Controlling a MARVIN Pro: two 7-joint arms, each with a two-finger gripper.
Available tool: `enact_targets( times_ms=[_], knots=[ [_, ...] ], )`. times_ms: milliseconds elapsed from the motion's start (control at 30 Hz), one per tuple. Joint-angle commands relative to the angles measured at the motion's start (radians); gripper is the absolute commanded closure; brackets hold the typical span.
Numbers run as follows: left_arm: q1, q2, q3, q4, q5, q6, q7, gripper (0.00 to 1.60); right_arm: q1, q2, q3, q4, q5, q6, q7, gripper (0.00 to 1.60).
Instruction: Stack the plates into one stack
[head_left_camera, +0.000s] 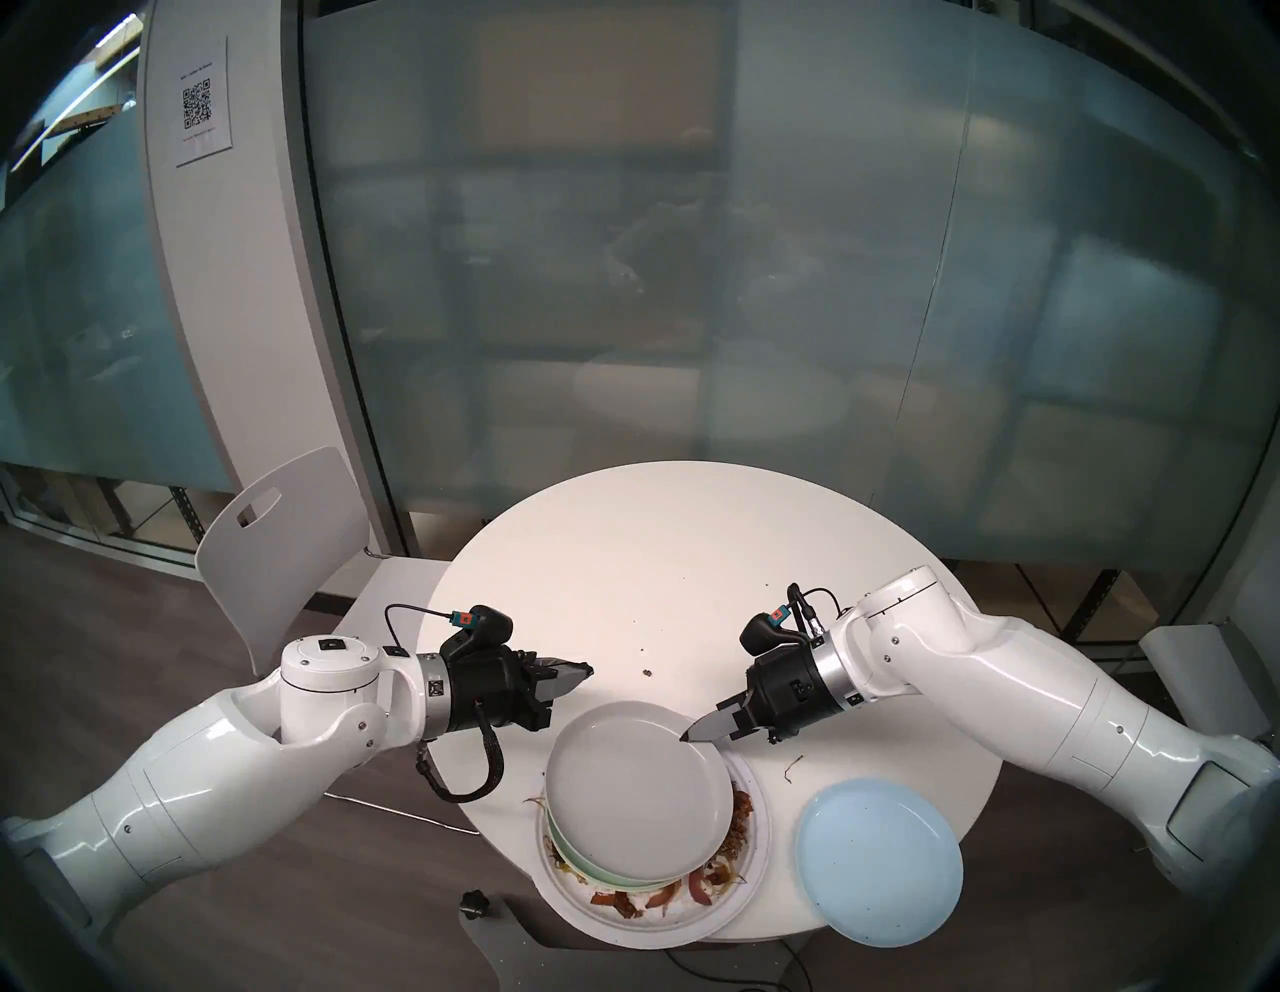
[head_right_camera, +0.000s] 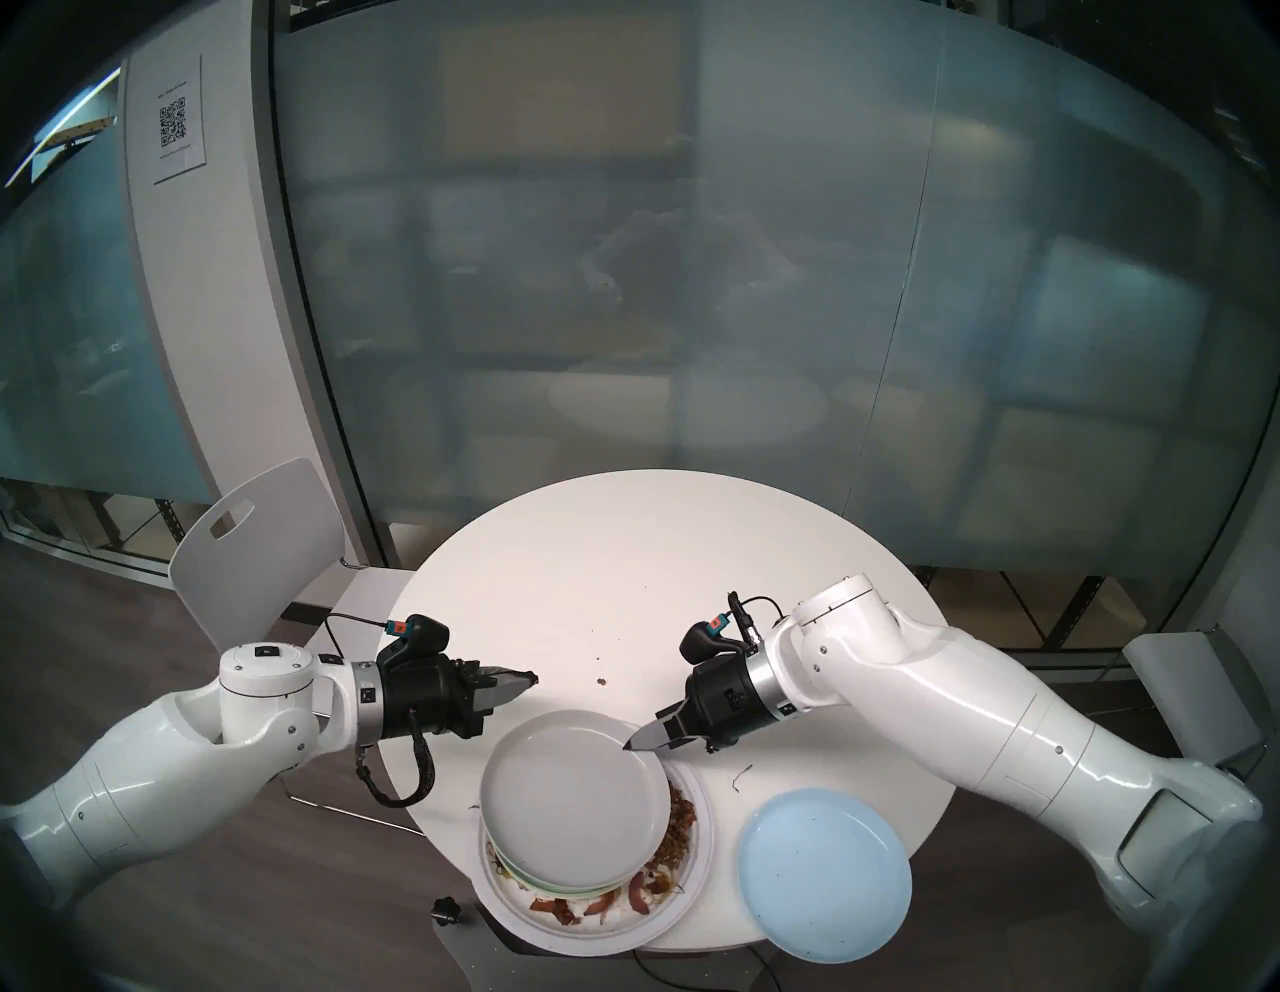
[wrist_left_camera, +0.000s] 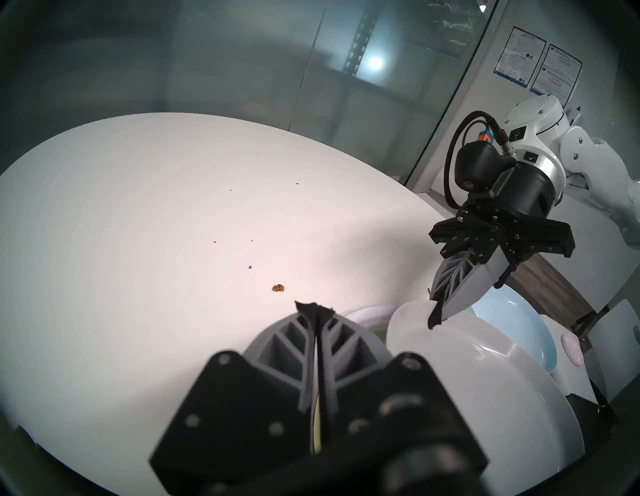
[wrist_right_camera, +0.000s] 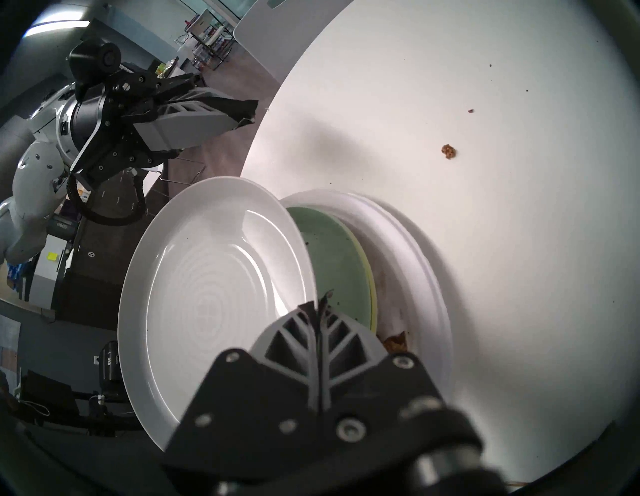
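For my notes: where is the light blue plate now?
In the head view, the light blue plate lies alone at the table's near right edge, beside the stack, under the right arm.

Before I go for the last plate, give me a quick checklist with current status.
1. Round grey plate tops the stack: ok.
2. Grey plate centred: not ok, it sits off to the left over the mint green plate.
3. Right tool shut, empty, tips at the grey rim: ok.
4. Left tool shut, clear of the stack: ok.
5. Round light blue plate stacked: not ok, it overhangs the round white table.
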Motion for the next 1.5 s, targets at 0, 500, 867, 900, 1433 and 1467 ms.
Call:
enact_targets(
  times_ms=[0, 500, 867, 900, 1433, 1467],
  knots=[
    [-0.005, 0.003, -0.012, -0.018, -0.002, -0.006, 0.003, 1.28, 0.084, -0.028, -0.043, 0.026, -0.007, -0.001, -0.005, 1.60],
    [-0.005, 0.003, -0.012, -0.019, -0.003, -0.006, 0.004, 1.28, 0.108, -0.043, -0.066, 0.048, -0.005, -0.001, -0.008, 1.60],
    [-0.005, 0.003, -0.012, -0.019, -0.003, -0.007, 0.004, 1.28, 0.127, -0.046, -0.089, 0.057, -0.004, -0.001, 0.004, 1.15],
    [-0.005, 0.003, -0.012, -0.019, -0.003, -0.007, 0.004, 1.28, 0.128, -0.046, -0.089, 0.058, -0.005, -0.001, 0.006, 1.14],
    [-0.005, 0.003, -0.012, -0.019, -0.003, -0.007, 0.005, 1.28, 0.134, -0.044, -0.101, 0.052, 0.000, -0.001, 0.014, 0.70],
    [-0.005, 0.003, -0.012, -0.019, -0.003, -0.007, 0.005, 1.28, 0.134, -0.044, -0.100, 0.050, 0.001, -0.001, 0.013, 0.70]
  ],
)
